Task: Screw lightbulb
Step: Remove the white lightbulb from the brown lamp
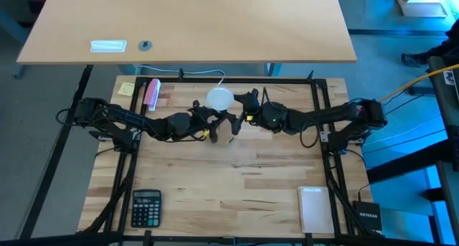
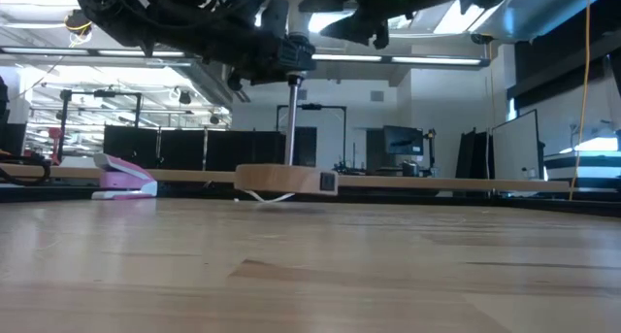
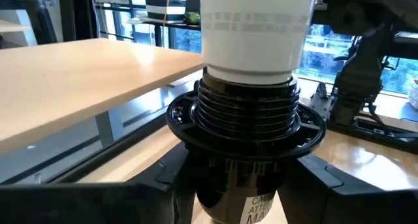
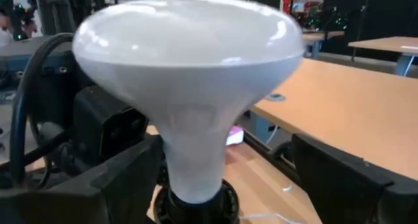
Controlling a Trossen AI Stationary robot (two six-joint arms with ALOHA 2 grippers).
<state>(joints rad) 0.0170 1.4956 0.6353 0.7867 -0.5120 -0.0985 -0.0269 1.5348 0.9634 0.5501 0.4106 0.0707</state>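
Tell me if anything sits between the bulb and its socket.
Nothing visible does: the lightbulb already sits in the black socket, between the left hand and right hand.

White globe-topped lightbulb (image 4: 189, 100), upright, narrow base seated in black threaded socket (image 3: 248, 113), near table's rear edge

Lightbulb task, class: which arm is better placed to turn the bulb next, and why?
Probably the right. Its hand straddles the lightbulb at the neck, fingers on either side, while the left hand sits at the black socket below, suited to steadying it.
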